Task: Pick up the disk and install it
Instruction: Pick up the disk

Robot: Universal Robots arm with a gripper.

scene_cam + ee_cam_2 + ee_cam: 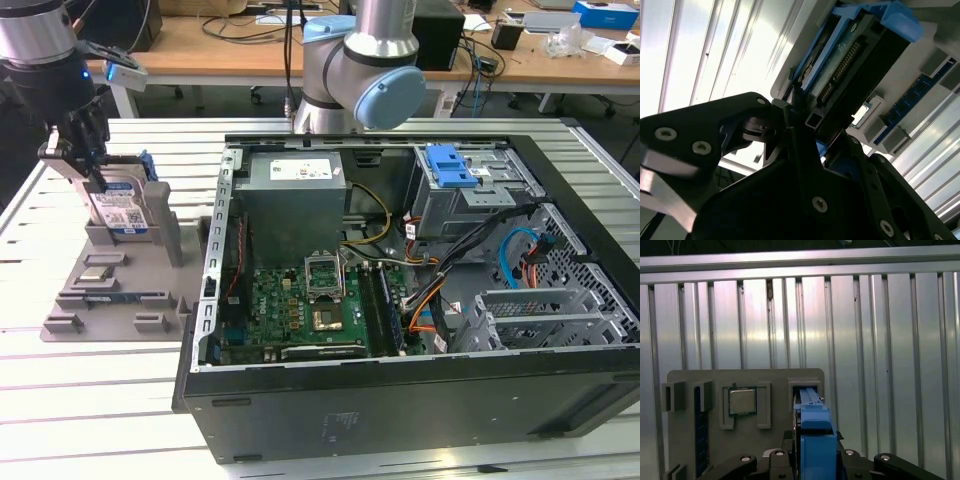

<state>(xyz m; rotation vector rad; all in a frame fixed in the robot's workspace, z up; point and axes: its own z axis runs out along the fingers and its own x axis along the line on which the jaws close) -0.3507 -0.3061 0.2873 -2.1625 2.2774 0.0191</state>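
Note:
The disk [121, 208], silver-grey with a blue-and-white label and blue side rails, stands upright in a slot of the grey parts holder [150, 310] at the exterior view's left. My gripper [92, 168] comes down on its top edge, with a finger on each side. In the second wrist view the black fingers [790, 120] press against the disk's [850, 55] connector end. In the first wrist view the disk's blue rail [815, 425] runs between the finger bases. The gripper is shut on the disk, which still sits in the holder.
The open computer case [300, 400] takes up the middle and the exterior view's right, with a drive cage and blue latch [450, 165] at its back. The arm's base [360, 70] stands behind it. The holder [690, 385] also carries a processor chip [742, 401] and a memory stick [701, 425].

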